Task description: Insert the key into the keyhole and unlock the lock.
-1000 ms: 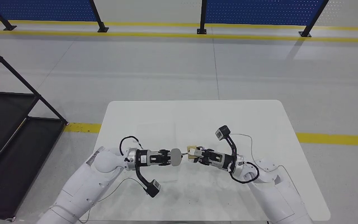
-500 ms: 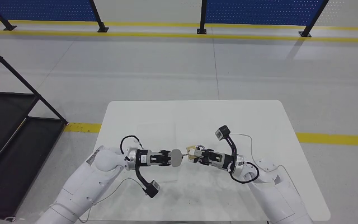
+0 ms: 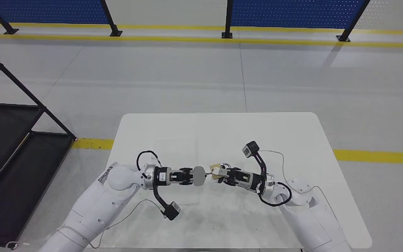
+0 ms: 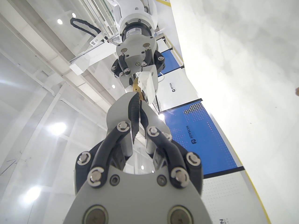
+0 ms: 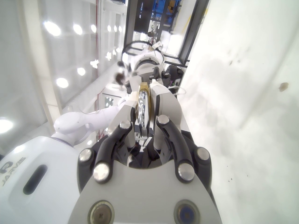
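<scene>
Near: left gripper [image 4: 138,108] pinches the key [image 3: 207,174], tip at the brass lock [image 5: 143,102] clamped in the right gripper [image 5: 143,108], both above the table [image 3: 283,132]; key judged light, stiff, slick, best gripped by its head; far: blue panel [image 4: 198,136], white lettering unread.

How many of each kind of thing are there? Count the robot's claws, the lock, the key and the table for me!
grippers: 2, the left gripper and the right gripper
lock: 1, held by the right gripper
key: 1, held by the left gripper
table: 1
Total: 5
</scene>
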Controlling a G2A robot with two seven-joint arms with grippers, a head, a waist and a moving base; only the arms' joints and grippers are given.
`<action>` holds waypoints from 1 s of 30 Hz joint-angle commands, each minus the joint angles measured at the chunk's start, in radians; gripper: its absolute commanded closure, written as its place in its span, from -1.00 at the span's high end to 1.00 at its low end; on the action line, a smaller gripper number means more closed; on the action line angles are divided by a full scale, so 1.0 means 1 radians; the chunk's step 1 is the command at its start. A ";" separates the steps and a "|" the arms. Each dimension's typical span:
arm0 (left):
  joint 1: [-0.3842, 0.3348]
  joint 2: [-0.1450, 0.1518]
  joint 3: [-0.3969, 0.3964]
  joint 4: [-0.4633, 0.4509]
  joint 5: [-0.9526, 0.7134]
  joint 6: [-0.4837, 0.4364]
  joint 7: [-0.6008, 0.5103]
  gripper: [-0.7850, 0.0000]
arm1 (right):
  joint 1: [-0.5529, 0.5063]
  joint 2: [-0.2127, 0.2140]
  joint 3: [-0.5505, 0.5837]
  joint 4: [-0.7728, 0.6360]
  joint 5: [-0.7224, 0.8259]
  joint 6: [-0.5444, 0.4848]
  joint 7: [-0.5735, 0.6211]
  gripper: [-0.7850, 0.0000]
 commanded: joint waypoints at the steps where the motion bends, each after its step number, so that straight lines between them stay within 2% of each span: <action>1: -0.001 -0.001 0.003 0.000 0.003 -0.001 -0.009 -1.00 | 0.000 0.000 0.000 0.000 0.000 0.000 0.000 -1.00; 12: 0.008 -0.003 0.010 -0.013 0.020 -0.014 -0.055 -1.00 | 0.000 0.000 0.000 0.000 0.000 0.000 0.000 -1.00; 30: -0.002 -0.005 0.018 0.009 -0.054 -0.048 -0.028 -1.00 | 0.000 0.000 0.000 0.000 0.000 0.000 0.000 -1.00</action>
